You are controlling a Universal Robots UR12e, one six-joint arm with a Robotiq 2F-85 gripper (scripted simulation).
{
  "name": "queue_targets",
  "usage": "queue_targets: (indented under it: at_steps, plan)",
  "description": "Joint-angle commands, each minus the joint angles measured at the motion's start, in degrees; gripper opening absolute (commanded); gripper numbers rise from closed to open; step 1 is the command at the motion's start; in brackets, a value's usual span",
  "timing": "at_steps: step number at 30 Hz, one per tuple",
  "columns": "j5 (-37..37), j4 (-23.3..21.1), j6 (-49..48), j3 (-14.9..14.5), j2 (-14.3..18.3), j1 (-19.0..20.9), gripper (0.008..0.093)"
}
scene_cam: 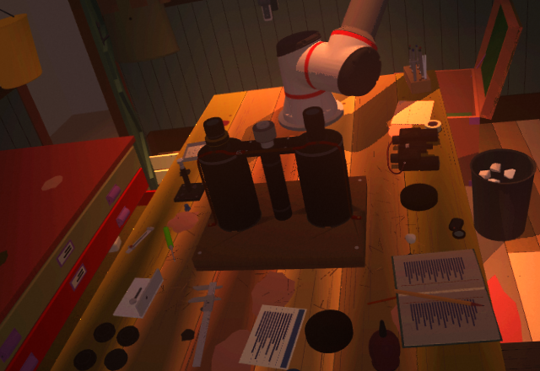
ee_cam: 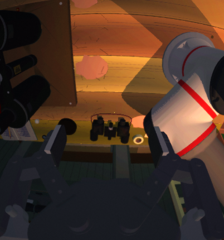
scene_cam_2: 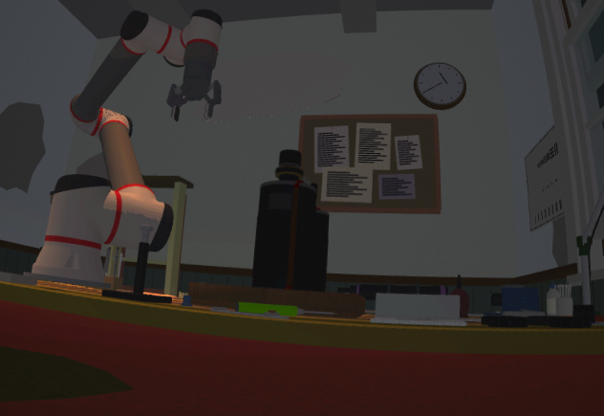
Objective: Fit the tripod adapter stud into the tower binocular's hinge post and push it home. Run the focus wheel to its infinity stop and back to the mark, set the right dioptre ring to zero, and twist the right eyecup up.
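The tower binocular (scene_cam: 275,175) stands upright on a dark wooden base plate (scene_cam: 283,232) in the middle of the bench, its two black barrels joined by a bridge with the hinge post (scene_cam: 275,179) between them and a grey focus wheel (scene_cam: 264,132) on top. An eyecup (scene_cam: 215,128) caps the left barrel and another (scene_cam: 314,118) the right one. The tripod adapter stud (scene_cam: 186,175) stands on a small black stand left of the binocular. My gripper (scene_cam_2: 193,104) hangs high above the bench behind the binocular, open and empty.
The robot base (scene_cam: 314,84) stands behind the binocular. A small binocular (scene_cam: 414,149), lens caps (scene_cam: 418,197), an open notebook (scene_cam: 445,297), a caliper (scene_cam: 205,315) and a printed sheet (scene_cam: 272,330) lie about. A bin (scene_cam: 501,193) stands right, a red cabinet (scene_cam: 56,227) left.
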Motion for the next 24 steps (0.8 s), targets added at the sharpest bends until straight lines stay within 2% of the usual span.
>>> queue_targets:
  at_steps: [1, 12, 24]
  plan:
    - [0.0, 0.0, 0.0, -0.1, 0.0, 0.0, 0.0934]
    - [0.0, 0.0, 0.0, -0.1, 0.0, 0.0, 0.0934]
    - [0.0, 0.0, 0.0, -0.1, 0.0, 0.0, 0.0694]
